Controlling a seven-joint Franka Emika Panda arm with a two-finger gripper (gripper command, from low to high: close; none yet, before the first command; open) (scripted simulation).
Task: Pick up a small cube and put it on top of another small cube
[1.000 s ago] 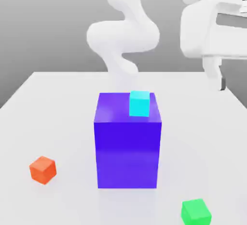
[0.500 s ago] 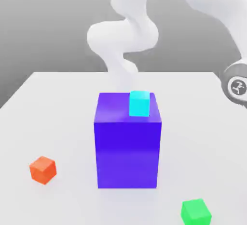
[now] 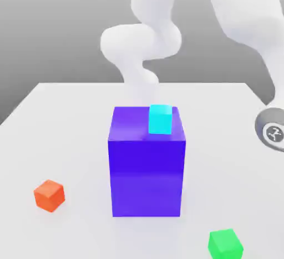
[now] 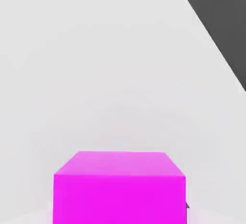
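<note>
The gripper's fingers were drawn together, and the magenta cube (image 4: 119, 187) sat right up against the hand camera, so close that they most likely closed on it, though the fingers themselves were out of sight and actual contact could not be confirmed. A cube has no long axis to speak of; its flat top face lay level and square to the hand, which suggested a straight grasp across opposite sides. It rested on the white table (image 4: 96, 74), with the table's edge and dark floor beyond it at the far corner.

Outward from there, in the exterior view the arm (image 3: 244, 25) reached down past the exterior view's right edge, its wrist joint low over the table on that side. The large blue block (image 3: 147, 163) stood mid-table with the small cyan cube (image 3: 161, 119) on its top, toward the near right corner. An orange cube (image 3: 49, 195) lay near left, a green cube (image 3: 225, 244) near right.

Judging by this, the next move would carry the held cube up, then leftward toward whichever small cube serves as base.
</note>
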